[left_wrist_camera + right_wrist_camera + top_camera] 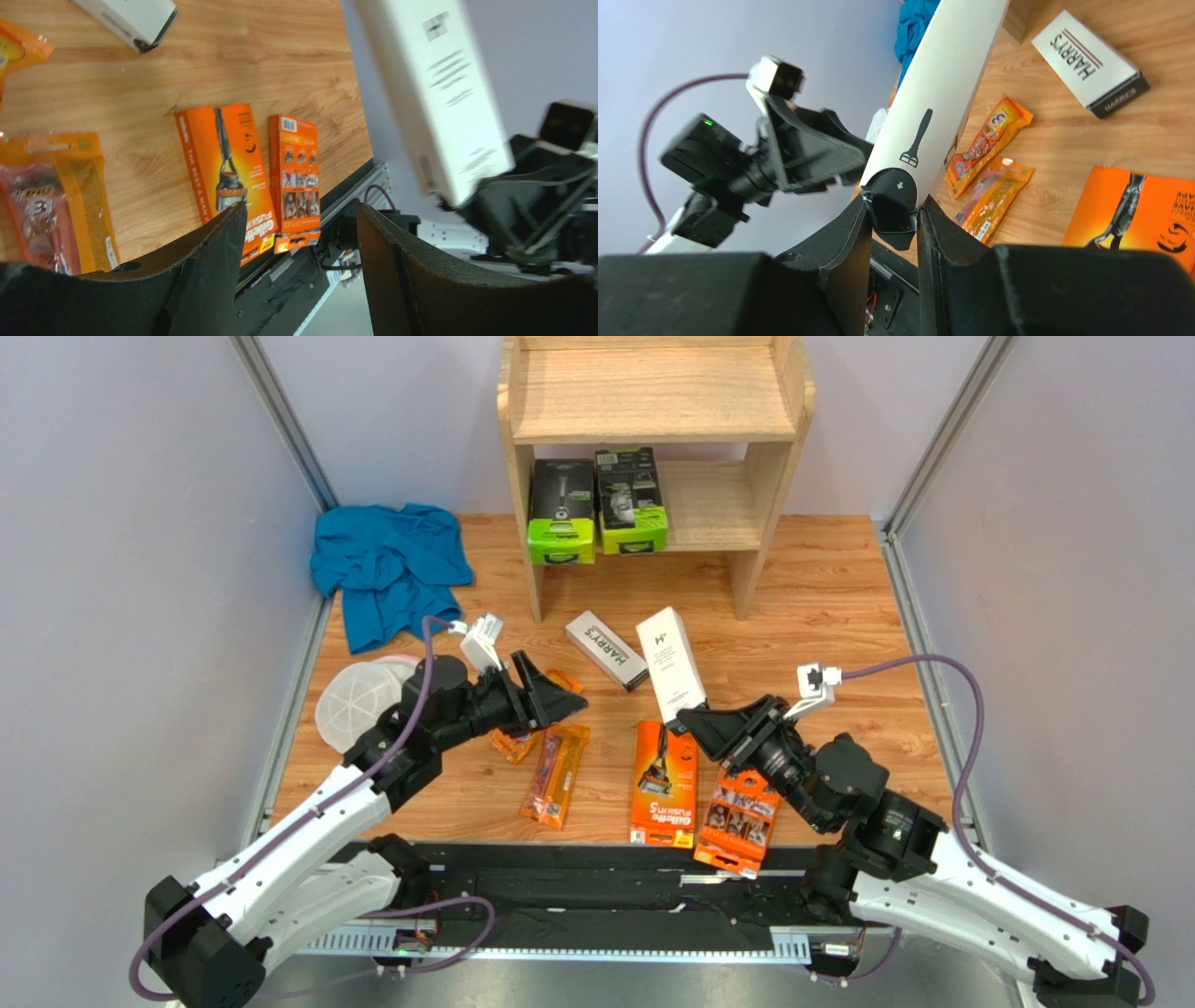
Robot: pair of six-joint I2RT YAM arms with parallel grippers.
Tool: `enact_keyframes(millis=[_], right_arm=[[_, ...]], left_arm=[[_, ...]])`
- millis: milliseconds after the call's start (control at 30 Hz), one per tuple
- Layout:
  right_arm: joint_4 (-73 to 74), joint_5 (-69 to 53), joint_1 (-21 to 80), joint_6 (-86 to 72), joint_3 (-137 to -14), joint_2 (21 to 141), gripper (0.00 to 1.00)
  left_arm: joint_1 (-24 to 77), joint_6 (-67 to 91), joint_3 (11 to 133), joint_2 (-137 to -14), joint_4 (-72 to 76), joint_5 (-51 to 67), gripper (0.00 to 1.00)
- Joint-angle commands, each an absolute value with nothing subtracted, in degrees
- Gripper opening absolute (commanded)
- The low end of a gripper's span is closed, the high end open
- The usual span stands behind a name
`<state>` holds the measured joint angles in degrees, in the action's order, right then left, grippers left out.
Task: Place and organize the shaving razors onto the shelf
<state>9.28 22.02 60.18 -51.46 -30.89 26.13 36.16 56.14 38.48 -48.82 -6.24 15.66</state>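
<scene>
Your right gripper [894,210] pinches the long white box [671,661] only by its bottom end above the counter [842,588], so it may pivot or slip on the way to the shelf [652,399], or clip your partly open, empty left gripper [565,697] nearby.

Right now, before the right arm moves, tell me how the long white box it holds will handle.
Probably stiff: the long white box shows straight edges though the right gripper pinches only its dark end. Held that far from its middle, it may pivot in that grip. Stood on end on the shelf, it would likely tip.
</scene>
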Motion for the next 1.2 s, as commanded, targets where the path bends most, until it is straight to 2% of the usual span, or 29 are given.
enact_keyframes(millis=[0, 267, 600, 1167], right_arm=[[7.03, 23.48, 59.51, -46.15, -39.63, 30.75, 0.24], [4.49, 15.74, 55.64, -42.19, -48.16, 41.12, 0.23], [-4.82, -4.38, 36.41, -47.37, -52.64, 49.04, 0.23], [-15.46, -18.54, 15.74, -52.64, -57.48, 63.18, 0.24]], left_arm=[[35.95, 55.63, 34.02, -46.77, -7.73, 17.05, 0.67], [35.95, 55.46, 29.45, -40.88, -11.07, 15.47, 0.68], [35.95, 55.02, 26.02, -38.67, -12.57, 15.56, 0.68], [35.95, 53.70, 22.41, -38.32, -12.13, 16.26, 0.67]])
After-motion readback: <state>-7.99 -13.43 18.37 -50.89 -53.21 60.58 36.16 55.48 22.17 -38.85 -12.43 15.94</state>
